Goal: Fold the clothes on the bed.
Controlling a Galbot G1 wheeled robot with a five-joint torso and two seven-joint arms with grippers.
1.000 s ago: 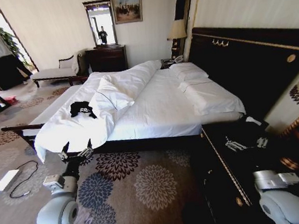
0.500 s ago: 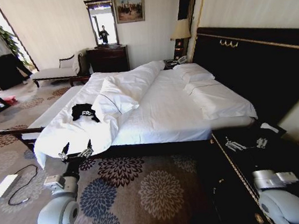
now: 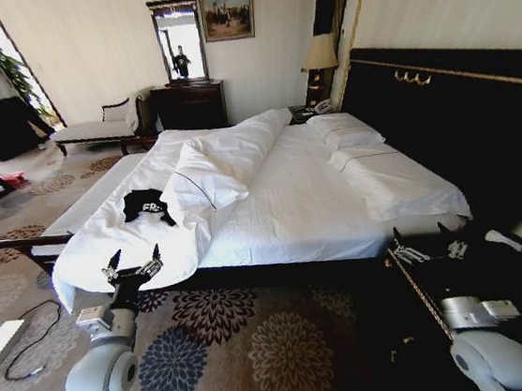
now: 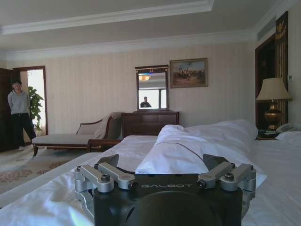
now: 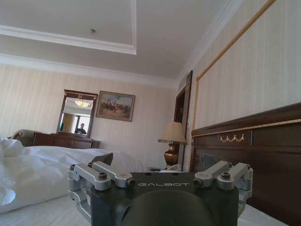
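Observation:
The clothes (image 3: 144, 206), a black T-shirt with white lettering, lie crumpled near the foot corner of the bed (image 3: 290, 202), beside the folded-back white duvet (image 3: 215, 163). My left gripper (image 3: 134, 261) is open and empty, held up at the bed's near long side, towards the foot end, below the T-shirt. In the left wrist view the left gripper (image 4: 164, 173) faces across the white bedding (image 4: 188, 150). My right gripper (image 3: 428, 252) is open and empty by the bed's side, near the headboard (image 3: 461, 125); the right wrist view shows the right gripper (image 5: 160, 175) open too.
Flowered carpet (image 3: 259, 347) lies between me and the bed. A dark nightstand (image 3: 482, 274) stands under the right arm. A white box with a cable (image 3: 0, 343) lies on the floor at left. A dark bench (image 3: 21, 244) edges the bed's foot; a chaise (image 3: 93, 130) and dresser (image 3: 189, 102) stand behind.
The whole head view has shifted: the camera moved, the bed sits lower and closer, and the lamp at the right edge has left the picture. Both grippers keep their open pose.

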